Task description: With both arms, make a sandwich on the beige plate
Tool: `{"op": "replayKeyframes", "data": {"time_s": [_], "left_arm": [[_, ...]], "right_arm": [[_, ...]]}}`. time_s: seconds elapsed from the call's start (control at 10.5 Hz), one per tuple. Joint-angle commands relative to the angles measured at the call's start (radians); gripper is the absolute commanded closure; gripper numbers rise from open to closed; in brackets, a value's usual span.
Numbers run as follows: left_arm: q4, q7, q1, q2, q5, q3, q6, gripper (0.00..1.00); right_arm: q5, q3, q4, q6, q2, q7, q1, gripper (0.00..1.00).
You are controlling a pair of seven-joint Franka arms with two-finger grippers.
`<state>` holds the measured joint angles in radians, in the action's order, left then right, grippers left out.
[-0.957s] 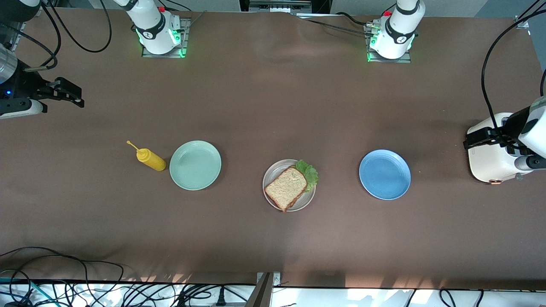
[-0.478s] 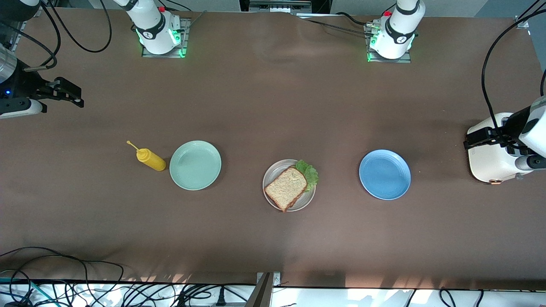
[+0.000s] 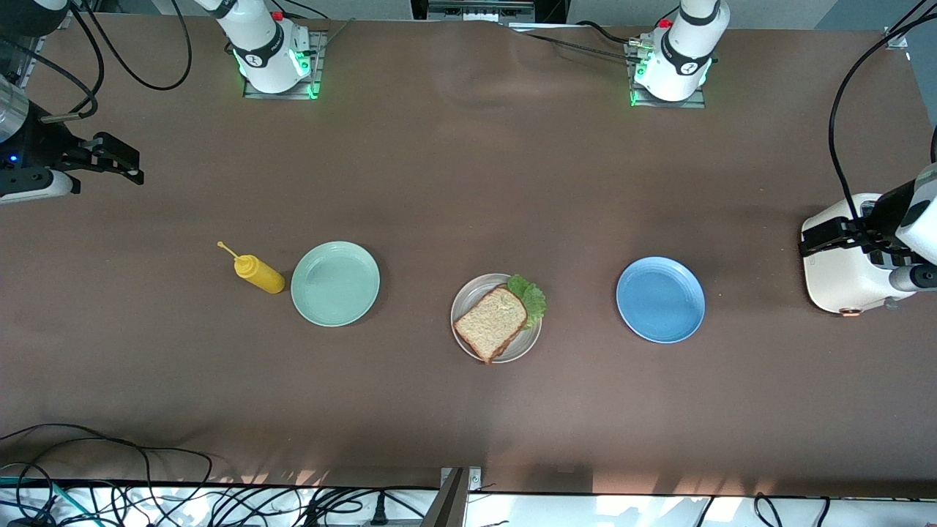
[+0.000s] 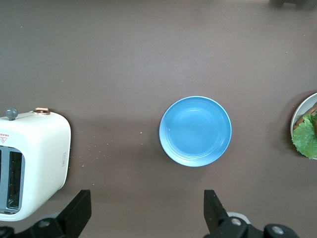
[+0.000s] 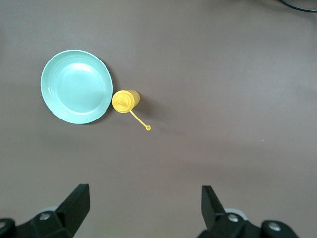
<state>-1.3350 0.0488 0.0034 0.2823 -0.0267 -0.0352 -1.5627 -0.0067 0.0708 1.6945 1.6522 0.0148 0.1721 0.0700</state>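
From the front view I have the sandwich (image 3: 491,324) sitting on the beige plate (image 3: 468,295) in the middle of the worktop (image 3: 468,183), a brown slice on top and the lettuce leaf (image 3: 530,295) poking out at the edge toward the left arm's end. The mint-green plate (image 3: 335,283) lies toward the right arm's end with a yellow squeeze bottle (image 3: 256,272) just beside it, and the blue plate (image 3: 660,299) lies toward the left arm's end, with a white toaster (image 3: 838,282) at that end of the worktop. The right claw (image 3: 117,157) hangs over bare worktop at its own end, and the left claw (image 3: 823,236) hangs over the toaster; both arms look to be waiting. In the left wrist view the left claw's fingers (image 4: 79,210) stand wide apart with nothing between them, over the blue plate, the toaster and a sliver of lettuce at the frame edge. In the right wrist view the right claw's fingers (image 5: 77,201) are likewise spread and empty, over the mint-green plate and the bottle. I judge the stack built; if I had to touch it, the bread is light, soft and crumbly, so I would pinch gently across the crust edges, and the lettuce is limp and tears easily
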Motion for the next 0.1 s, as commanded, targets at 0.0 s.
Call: {"op": "replayKeyframes", "data": {"time_s": [0.0], "left_arm": [[0.008, -0.024, -0.005, -0.006, -0.018, -0.006, 0.007, 0.00]], "right_arm": [[-0.016, -0.002, -0.027, -0.025, -0.010, -0.006, 0.004, 0.00]]}}
